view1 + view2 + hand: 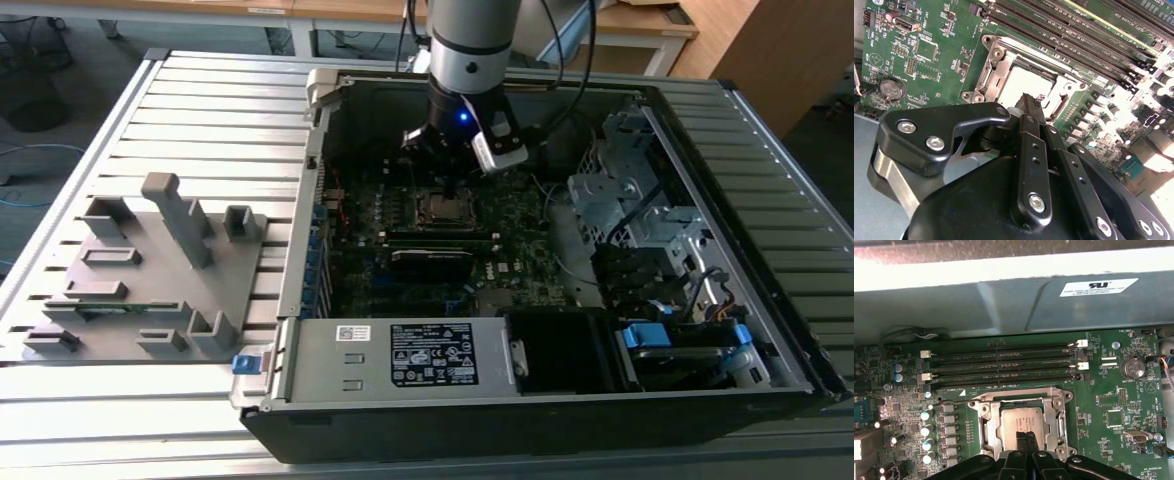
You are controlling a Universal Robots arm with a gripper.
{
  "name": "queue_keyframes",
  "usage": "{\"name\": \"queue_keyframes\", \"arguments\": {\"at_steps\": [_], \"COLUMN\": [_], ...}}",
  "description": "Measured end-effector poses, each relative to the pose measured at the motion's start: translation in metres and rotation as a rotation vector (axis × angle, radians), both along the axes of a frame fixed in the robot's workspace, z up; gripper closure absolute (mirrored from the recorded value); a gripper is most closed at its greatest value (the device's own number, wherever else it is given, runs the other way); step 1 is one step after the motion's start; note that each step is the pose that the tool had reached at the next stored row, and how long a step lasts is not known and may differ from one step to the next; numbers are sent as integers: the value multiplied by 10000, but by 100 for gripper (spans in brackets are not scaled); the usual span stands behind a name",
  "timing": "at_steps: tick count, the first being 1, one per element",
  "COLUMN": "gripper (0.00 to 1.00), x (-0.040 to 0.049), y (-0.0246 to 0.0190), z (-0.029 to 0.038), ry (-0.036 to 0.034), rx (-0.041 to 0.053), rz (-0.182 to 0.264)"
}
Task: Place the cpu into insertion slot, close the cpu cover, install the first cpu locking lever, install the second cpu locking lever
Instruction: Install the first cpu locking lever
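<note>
One cpu [1021, 421] sits in the insertion slot [995, 54], its pale silvery face flat, square and catching the light. The cpu cover [990, 432] looks to lie down around it, a thin metal frame whose window shows the chip. Whether either locking lever is hooked I cannot tell. The jaws are pinched together with nothing between them, their fingertips [1022, 439] at the chip's rim over the slot. Touching or just clear, I cannot say.

From where I stand this looks like pressing work on the cover or a lever, not carrying. To do it well I'd keep the tips on the metal frame and off the chip's face. The push should be straight down and gentle, with no sideways drag.

Just beside the slot run the long black memory slots [1004, 365], and a row of capacitors [926, 430] stands near another side of it, both close enough to get clipped. Around the slot spreads the green motherboard [1104, 390], inside the open computer case [534, 435] on the slatted desk [200, 110]. Well apart from the slot, outside the case, rests a grey fixture tray [147, 270].
</note>
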State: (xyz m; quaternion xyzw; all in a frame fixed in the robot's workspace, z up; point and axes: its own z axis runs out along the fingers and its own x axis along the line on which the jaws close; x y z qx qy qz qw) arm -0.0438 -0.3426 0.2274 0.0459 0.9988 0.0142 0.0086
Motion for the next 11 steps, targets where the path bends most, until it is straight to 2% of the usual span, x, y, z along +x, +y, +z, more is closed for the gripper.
{"name": "queue_keyframes", "arguments": {"at_steps": [11], "gripper": [90], "x": [0], "y": [0], "z": [44], "ry": [-3], "rx": [4], "rz": [0]}}
